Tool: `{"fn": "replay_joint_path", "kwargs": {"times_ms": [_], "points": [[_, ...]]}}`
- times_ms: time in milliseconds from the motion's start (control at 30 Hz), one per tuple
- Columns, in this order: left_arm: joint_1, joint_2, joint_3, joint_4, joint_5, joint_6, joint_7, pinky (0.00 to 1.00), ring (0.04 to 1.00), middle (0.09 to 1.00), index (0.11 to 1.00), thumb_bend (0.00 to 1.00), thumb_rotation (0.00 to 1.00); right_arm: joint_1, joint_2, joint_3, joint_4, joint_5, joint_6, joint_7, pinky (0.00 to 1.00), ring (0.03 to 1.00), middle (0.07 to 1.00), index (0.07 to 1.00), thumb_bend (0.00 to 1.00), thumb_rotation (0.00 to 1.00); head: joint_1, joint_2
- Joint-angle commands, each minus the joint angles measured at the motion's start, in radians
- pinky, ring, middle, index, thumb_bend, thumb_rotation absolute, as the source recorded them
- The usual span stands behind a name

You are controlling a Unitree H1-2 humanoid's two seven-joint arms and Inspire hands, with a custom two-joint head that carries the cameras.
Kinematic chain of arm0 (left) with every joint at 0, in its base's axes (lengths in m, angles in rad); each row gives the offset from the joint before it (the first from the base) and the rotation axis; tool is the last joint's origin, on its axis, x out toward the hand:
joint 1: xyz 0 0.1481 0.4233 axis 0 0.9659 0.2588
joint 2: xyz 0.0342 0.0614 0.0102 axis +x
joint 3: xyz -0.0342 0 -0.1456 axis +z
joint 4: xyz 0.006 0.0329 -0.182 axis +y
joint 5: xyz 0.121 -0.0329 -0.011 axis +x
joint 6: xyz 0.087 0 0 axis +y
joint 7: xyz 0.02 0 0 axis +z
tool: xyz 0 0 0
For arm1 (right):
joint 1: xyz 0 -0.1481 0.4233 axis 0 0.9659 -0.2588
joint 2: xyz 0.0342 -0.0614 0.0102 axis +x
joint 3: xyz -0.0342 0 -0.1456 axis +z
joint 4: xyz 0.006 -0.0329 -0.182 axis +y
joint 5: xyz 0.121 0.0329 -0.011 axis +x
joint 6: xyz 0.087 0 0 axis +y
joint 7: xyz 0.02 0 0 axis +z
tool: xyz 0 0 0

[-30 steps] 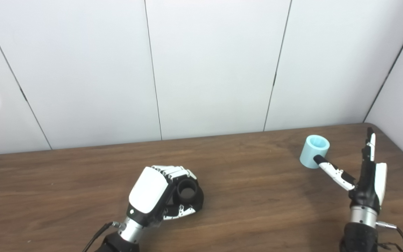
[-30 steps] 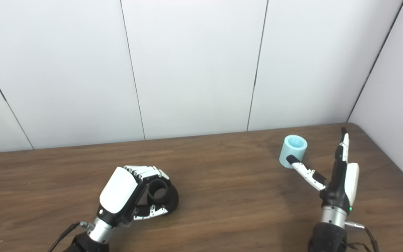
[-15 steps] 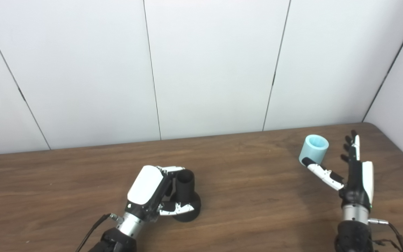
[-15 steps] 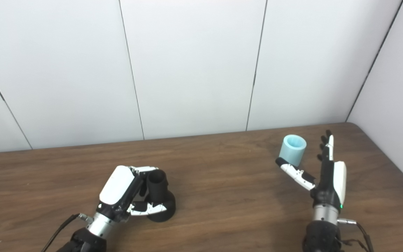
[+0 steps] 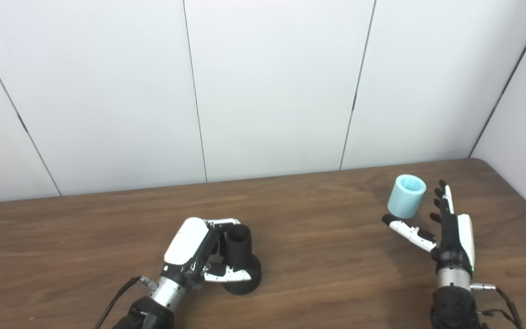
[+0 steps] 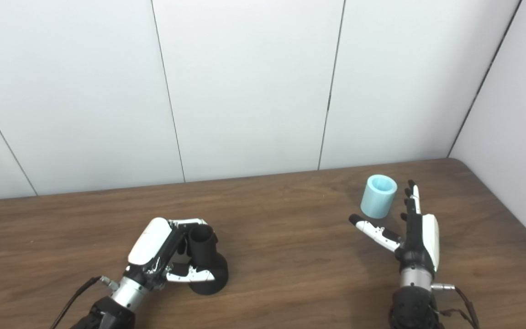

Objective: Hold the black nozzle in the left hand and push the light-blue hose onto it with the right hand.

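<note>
Since a second ago, the left hand (image 5: 199, 249) has rolled back so that the black nozzle (image 5: 240, 260) now stands with its narrow neck up instead of lying under the palm, while the right hand (image 5: 445, 228) has moved left, bringing its fingers closer to the light-blue hose (image 5: 407, 196). From the left eye, the left hand is closed around the nozzle's neck, thumb along its flared base, which looks to be resting on the wooden surface (image 5: 327, 256); so the holding half of the task seems done. The right hand is spread and holds nothing, thumb pointing left just short of the hose and fingers just beside its right wall. The hose is a short open tube near the far right corner, well apart from the nozzle, and nothing is visible inside it. From the right eye, the nozzle's (image 6: 203, 265) open mouth shows dark and empty. The hose (image 6: 378, 196) stands free of the right hand (image 6: 416, 230), so grasping it, carrying it across and pushing it on all remain.
</note>
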Motion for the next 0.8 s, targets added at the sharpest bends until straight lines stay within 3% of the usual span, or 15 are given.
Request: {"fn": "replay_joint_path", "kwargs": {"times_ms": [0, 400, 767], "points": [[0.157, -0.006, -0.054, 0.113, 0.026, 0.062, -0.106, 0.21, 0.28, 0.407, 0.511, 0.52, 0.0, -0.05, -0.033, -0.005, -0.035, 0.001, -0.016, -0.002, 0.82, 0.917, 0.946, 0.97, 0.96, 0.4, -0.012, -0.004], [0.155, 0.006, -0.074, 0.073, 0.032, 0.188, -0.219, 0.24, 0.298, 0.409, 0.511, 0.52, 0.0, -0.068, -0.028, -0.008, -0.028, 0.012, 0.013, 0.0, 0.81, 0.899, 0.926, 0.946, 0.94, 0.35, -0.034, -0.007], [0.158, 0.017, -0.089, 0.052, 0.045, 0.191, -0.234, 0.23, 0.297, 0.409, 0.509, 0.52, 0.0, -0.113, -0.016, -0.057, 0.039, 0.079, -0.037, -0.034, 0.79, 0.877, 0.898, 0.915, 0.92, 0.28, -0.042, -0.006]]}}
